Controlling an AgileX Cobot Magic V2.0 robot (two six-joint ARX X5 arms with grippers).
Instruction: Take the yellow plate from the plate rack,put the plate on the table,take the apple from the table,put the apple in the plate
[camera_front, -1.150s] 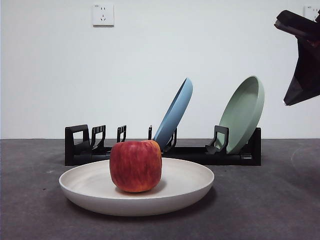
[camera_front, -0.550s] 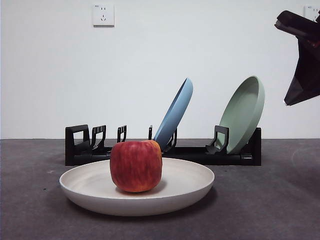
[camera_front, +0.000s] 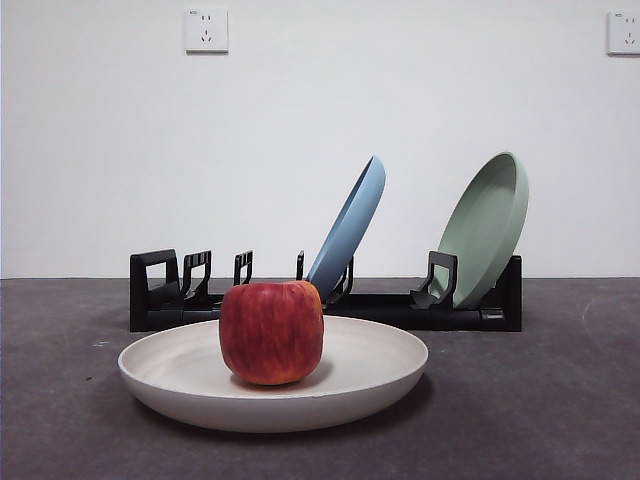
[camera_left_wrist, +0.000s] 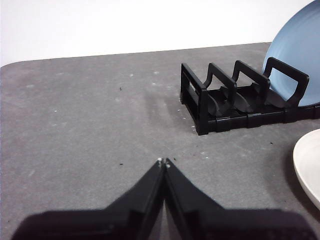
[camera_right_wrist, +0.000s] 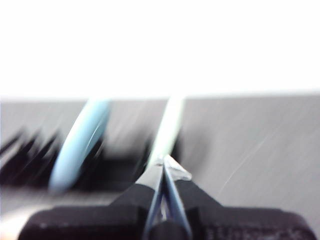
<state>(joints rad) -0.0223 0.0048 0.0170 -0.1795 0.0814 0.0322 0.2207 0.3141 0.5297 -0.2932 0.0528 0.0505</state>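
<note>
A: What is sitting nearest the front camera?

B: The apple (camera_front: 271, 332) is resting in the yellow plate (camera_front: 370, 368), slightly left of its middle, and the plate is lying flat on the table (camera_front: 540, 420).

A: And behind that?

B: The plate rack (camera_front: 400, 305) is standing across the table just past the plate. A blue plate (camera_front: 350, 225) is leaning in a middle slot and a pale green plate (camera_front: 487, 225) is leaning in the right end slot; the left slots are holding nothing.

A: Where are the grippers?

B: Neither is showing in the front view. The left gripper (camera_left_wrist: 163, 162) is hovering over bare table with its jaws pressed together, gripping nothing, the rack's end and the yellow plate's edge lying ahead of it. The right gripper (camera_right_wrist: 164, 161) is also showing its jaws together and empty, though its view is blurring; the blue and green plates are appearing as streaks beyond it
</note>
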